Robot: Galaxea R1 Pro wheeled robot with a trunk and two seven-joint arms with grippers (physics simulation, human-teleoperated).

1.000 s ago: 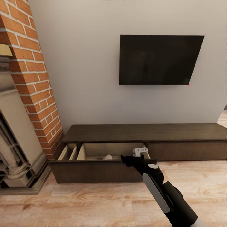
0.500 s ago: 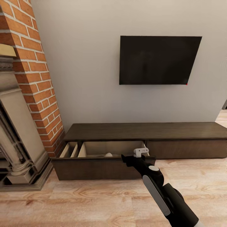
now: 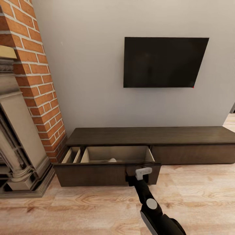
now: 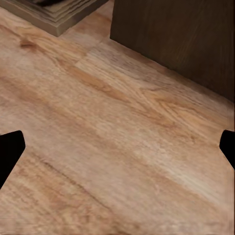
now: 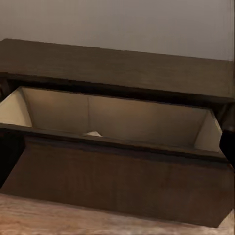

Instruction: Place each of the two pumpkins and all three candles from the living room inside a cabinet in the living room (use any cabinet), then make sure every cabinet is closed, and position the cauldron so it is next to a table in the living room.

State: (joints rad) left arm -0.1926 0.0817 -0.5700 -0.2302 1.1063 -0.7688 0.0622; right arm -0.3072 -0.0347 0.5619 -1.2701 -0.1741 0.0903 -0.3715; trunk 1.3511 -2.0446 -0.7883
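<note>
Right pincer [image 3: 139, 173] is hovering just in front of the cabinet's [image 3: 150, 136] pulled-out drawer [image 3: 107, 173], low against the drawer front; whether its fingers are apart or together, I cannot tell from the head view. Over in the right wrist view, the drawer [image 5: 117, 171] is standing wide open, pale inside, with the top of a candle [image 5: 92, 133] peeking over the front edge. Head view is catching that same candle [image 3: 112, 160] sitting in the larger compartment. Left pincer [image 4: 117, 147] is pointing down at the wooden floor [image 4: 107, 147], fingers [image 4: 10, 152] spread well apart, gripping nothing. A dark TV [image 3: 164, 62] is hanging on the wall above.
</note>
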